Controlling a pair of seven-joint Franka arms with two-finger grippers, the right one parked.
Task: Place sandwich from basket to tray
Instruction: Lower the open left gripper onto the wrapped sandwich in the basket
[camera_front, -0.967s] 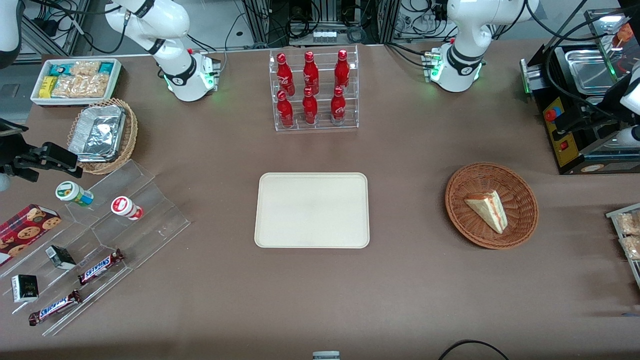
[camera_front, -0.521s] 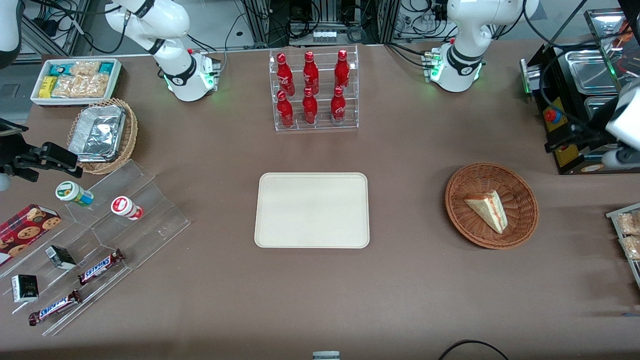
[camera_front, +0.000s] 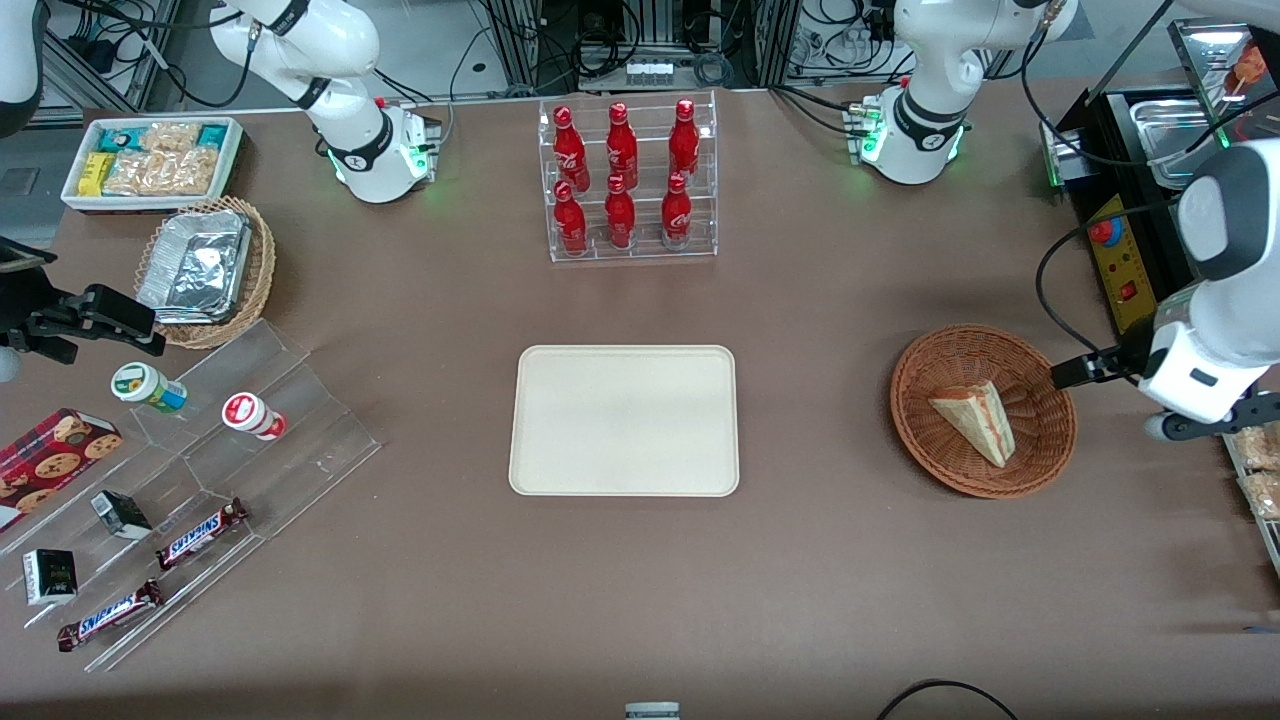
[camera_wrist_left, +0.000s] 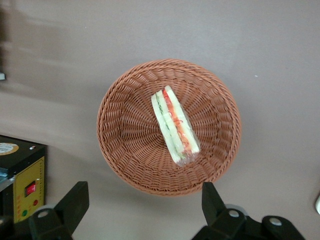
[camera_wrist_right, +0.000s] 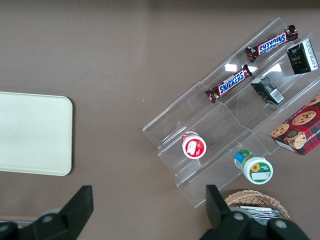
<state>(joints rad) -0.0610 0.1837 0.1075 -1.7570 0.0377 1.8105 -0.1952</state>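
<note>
White bin (camera_front: 152, 160): I see snack packets in it, toward the parked arm's end of the table.
Tan wicker basket (camera_front: 255, 285): it holds foil containers (camera_front: 196, 262), nearer the front camera than the white bin.
Bottle rack (camera_front: 630, 180): six red bottles stand in it, in two rows.
Tray (camera_front: 624, 420): I see nothing on it; it sits mid-table, nearer the front camera than the bottle rack.
Basket (camera_front: 1040, 440): toward the working arm's end, well apart from the tray.
Sandwich (camera_front: 975, 420): lying in the basket (camera_wrist_left: 130, 145); its red and green filling (camera_wrist_left: 175, 125) shows at the cut edge.
Gripper (camera_wrist_left: 142, 205): above the basket's rim, fingers (camera_wrist_left: 75, 200) spread wide, holding nothing.
</note>
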